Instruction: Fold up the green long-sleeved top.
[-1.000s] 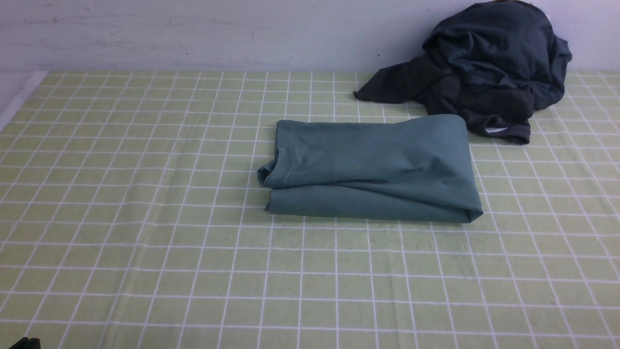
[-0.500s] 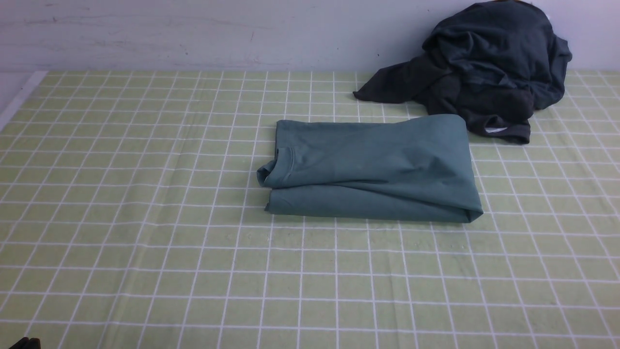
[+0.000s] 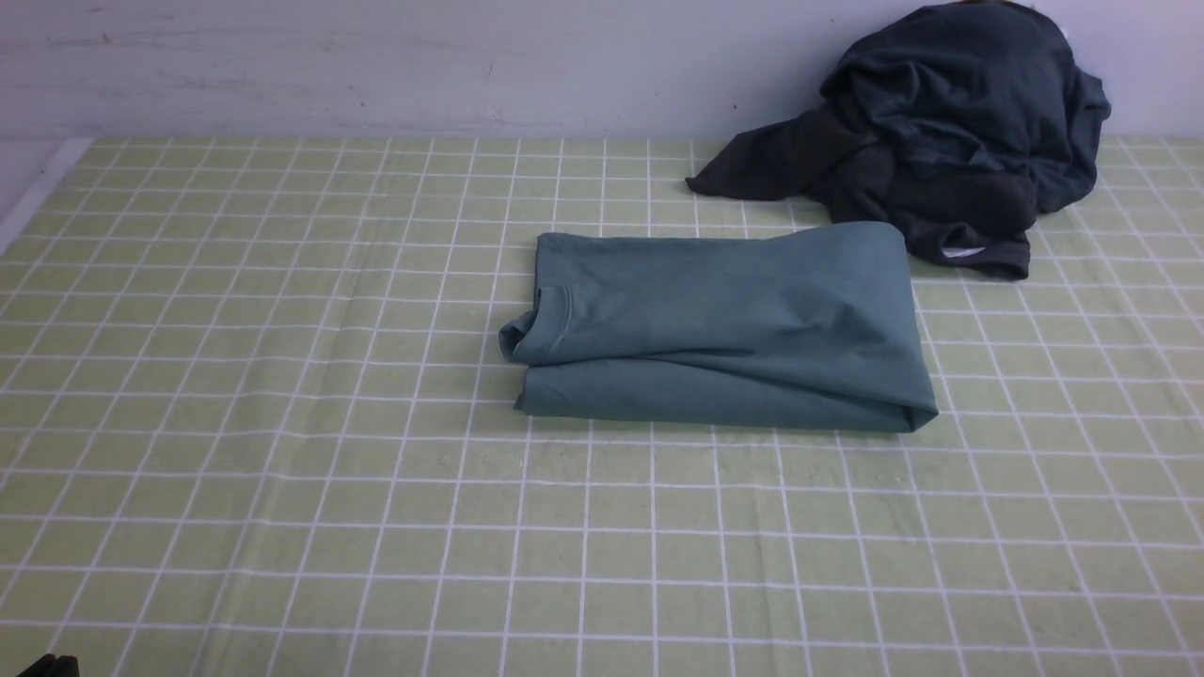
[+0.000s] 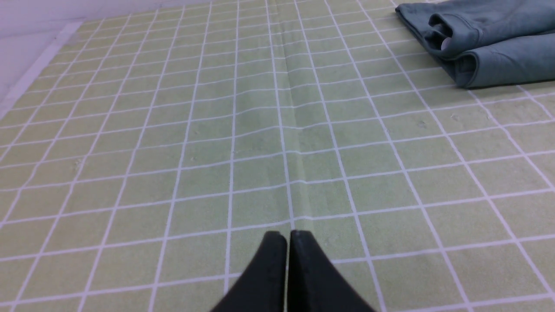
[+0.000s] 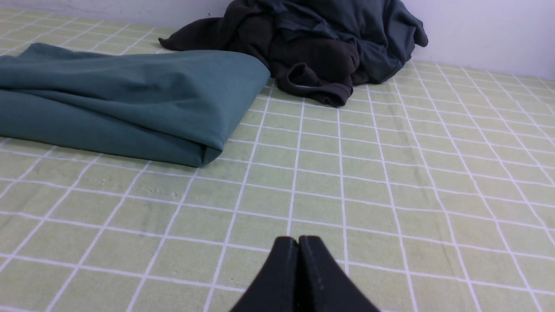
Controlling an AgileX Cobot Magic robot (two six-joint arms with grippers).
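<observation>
The green long-sleeved top [image 3: 724, 329] lies folded into a flat rectangle mid-table, its ribbed neck at the left end. The same top [image 4: 485, 43] shows in the left wrist view, neck opening toward the camera, and the top [image 5: 121, 99] lies at the upper left of the right wrist view. My left gripper [image 4: 287, 236] is shut and empty above bare cloth, well away from the top. My right gripper [image 5: 298, 240] is also shut and empty, a short way off the top's right end. In the front view only a dark tip [image 3: 47, 666] of the left arm shows at the bottom corner.
A crumpled dark charcoal garment [image 3: 941, 141] is heaped against the back wall at the right, close behind the top; the dark garment [image 5: 312, 47] also shows in the right wrist view. A green checked tablecloth [image 3: 282, 470] covers the table. The table's left edge [image 3: 38, 188] shows.
</observation>
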